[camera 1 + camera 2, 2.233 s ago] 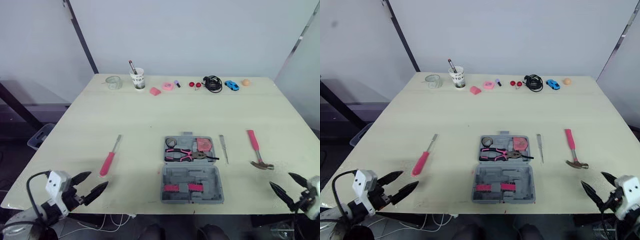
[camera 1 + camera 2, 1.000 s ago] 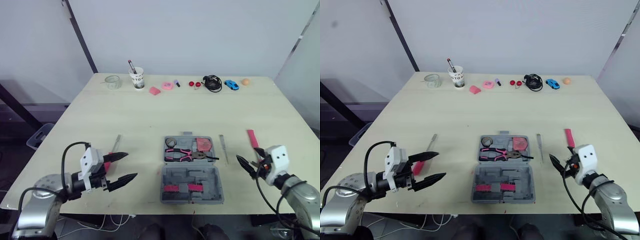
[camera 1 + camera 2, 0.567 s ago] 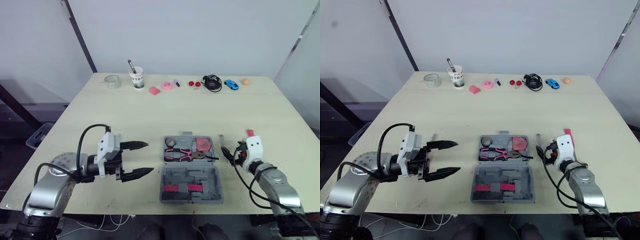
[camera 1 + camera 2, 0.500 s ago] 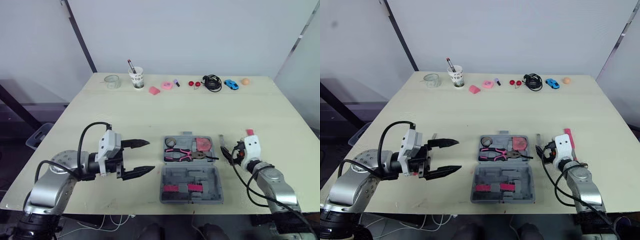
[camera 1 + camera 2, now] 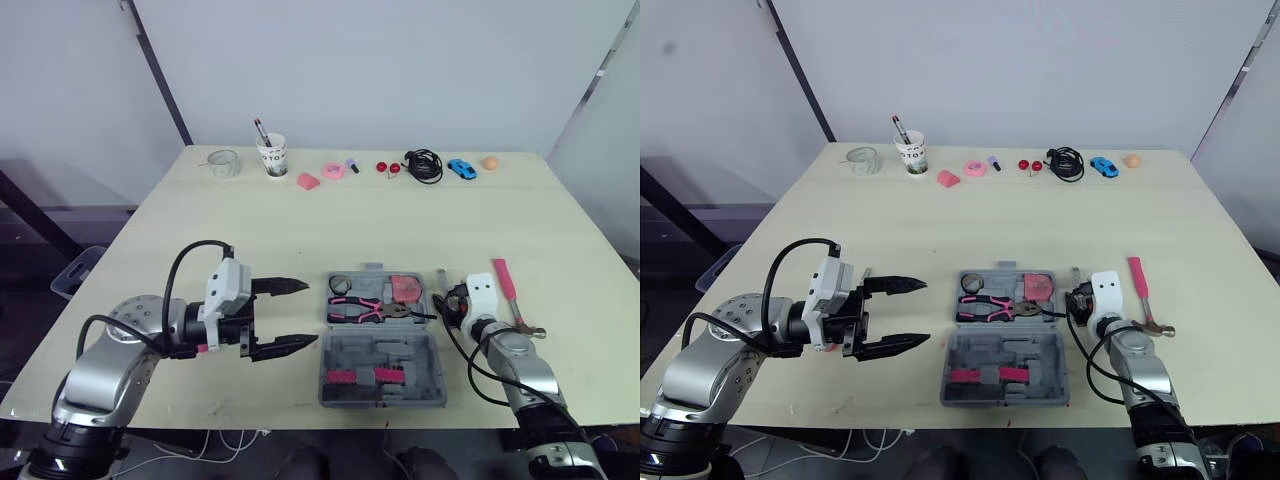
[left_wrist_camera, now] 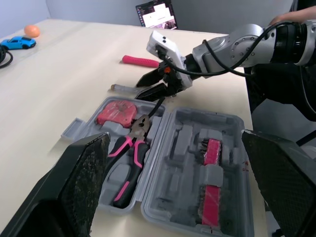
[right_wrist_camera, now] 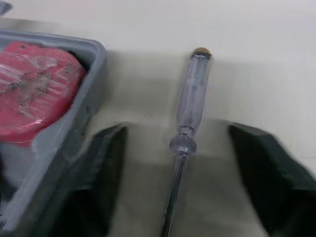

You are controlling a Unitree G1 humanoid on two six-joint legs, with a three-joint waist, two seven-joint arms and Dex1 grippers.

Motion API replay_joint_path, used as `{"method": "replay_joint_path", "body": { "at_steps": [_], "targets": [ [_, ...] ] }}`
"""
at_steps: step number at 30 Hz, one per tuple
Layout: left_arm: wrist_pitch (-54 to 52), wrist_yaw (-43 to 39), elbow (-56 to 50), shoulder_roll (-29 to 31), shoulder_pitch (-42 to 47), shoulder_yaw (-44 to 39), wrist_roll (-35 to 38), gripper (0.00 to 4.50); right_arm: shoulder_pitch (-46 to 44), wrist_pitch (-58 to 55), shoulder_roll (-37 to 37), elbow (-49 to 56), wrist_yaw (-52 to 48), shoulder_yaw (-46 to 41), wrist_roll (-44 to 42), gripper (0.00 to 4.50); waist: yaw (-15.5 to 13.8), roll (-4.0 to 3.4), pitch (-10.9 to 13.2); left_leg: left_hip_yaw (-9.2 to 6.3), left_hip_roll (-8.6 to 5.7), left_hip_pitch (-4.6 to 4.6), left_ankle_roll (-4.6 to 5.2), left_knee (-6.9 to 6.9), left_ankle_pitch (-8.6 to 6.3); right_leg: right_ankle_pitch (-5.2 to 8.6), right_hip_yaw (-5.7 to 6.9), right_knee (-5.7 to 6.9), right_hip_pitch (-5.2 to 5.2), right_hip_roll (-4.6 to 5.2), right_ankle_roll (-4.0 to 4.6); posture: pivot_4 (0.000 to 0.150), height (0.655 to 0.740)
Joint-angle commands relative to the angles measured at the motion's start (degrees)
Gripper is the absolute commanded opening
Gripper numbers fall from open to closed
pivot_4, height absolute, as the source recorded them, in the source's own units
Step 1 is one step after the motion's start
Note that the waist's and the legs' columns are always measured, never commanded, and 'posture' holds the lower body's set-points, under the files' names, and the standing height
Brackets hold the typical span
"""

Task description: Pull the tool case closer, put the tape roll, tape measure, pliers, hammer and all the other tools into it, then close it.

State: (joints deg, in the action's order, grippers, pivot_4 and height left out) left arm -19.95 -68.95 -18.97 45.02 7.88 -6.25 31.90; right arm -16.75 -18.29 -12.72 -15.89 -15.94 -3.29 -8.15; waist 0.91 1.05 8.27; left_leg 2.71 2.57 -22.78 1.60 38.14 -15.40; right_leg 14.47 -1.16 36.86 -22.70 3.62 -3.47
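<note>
The left gripper (image 5: 308, 314) has slid further right, fingers spread wide, tips just left of the open tool case (image 5: 425, 352) at the near edge of the tabletop (image 5: 300, 220). The right gripper (image 5: 447, 303) has edged left beside the case, fingers parted astride the clear-handled screwdriver (image 7: 192, 94). The hammer (image 5: 506, 285) lies just right of it.

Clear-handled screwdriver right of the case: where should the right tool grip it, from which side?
Grip the clear handle, from above: it lies flat, apart from the tool case wall, thicker than its shaft. The open right tool straddles it.
</note>
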Motion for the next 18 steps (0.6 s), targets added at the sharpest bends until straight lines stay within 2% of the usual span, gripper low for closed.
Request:
{"method": "replay_joint_path", "body": {
  "at_steps": [1,2,3,4,5,10,18],
  "targets": [
    [0.1,0.1,-1.7,0.5,0.8,-1.0,1.5,4.50,-0.9,2.2,0.2,0.0,0.2,-0.8,0.0,1.76,0.0,0.00,0.0,0.00,0.00,0.00,0.00,0.00,0.00,0.00,0.00,0.00,0.00,0.00,0.00,0.150,0.7400],
    [0.1,0.1,-1.7,0.4,0.9,-1.1,1.7,4.50,-0.9,2.4,0.2,-0.2,0.2,-0.9,-0.1,1.33,0.0,0.00,0.0,0.01,0.00,0.00,0.00,0.00,0.00,0.00,0.00,0.00,0.00,-0.01,0.00,0.150,0.7400],
    [0.2,0.0,-1.6,0.4,0.9,-0.9,1.5,4.50,-1.0,2.6,0.1,-0.4,0.2,-0.9,0.0,0.70,0.0,0.00,0.0,0.01,0.01,0.00,0.00,0.00,0.00,0.00,0.01,0.00,0.00,-0.01,0.00,0.150,0.7400],
    [0.3,-0.1,-1.5,0.5,1.0,-0.8,1.3,4.50,-1.1,2.7,0.1,-0.6,0.3,-0.9,0.0,0.54,0.1,0.00,0.0,0.01,0.01,0.00,0.00,0.00,0.00,0.00,0.00,0.01,0.00,-0.01,0.00,0.150,0.7400],
    [0.4,-0.1,-1.4,0.4,1.1,-0.7,1.3,4.50,-1.2,2.9,0.0,-0.8,0.2,-0.9,0.1,0.05,0.1,0.00,0.0,0.01,0.01,0.00,0.00,0.00,0.00,0.00,0.00,0.01,0.00,-0.02,0.00,0.150,0.7400],
    [0.3,0.2,-1.3,-0.3,1.8,-0.6,1.9,4.50,-0.3,3.7,-1.5,1.1,-0.6,-0.8,0.5,0.05,0.1,0.00,0.0,0.01,0.01,0.00,0.00,0.00,0.00,0.00,-0.01,0.01,0.00,-0.02,0.00,0.150,0.7400],
    [0.4,0.4,-1.2,-0.9,2.3,-0.2,2.4,4.50,1.9,1.5,-7.2,10.5,-6.4,-1.2,-1.4,0.05,0.0,-0.07,0.0,0.01,0.01,0.00,0.00,0.01,0.00,0.00,-0.01,0.01,0.00,-0.02,-0.01,0.150,0.7400]
  ]
}}
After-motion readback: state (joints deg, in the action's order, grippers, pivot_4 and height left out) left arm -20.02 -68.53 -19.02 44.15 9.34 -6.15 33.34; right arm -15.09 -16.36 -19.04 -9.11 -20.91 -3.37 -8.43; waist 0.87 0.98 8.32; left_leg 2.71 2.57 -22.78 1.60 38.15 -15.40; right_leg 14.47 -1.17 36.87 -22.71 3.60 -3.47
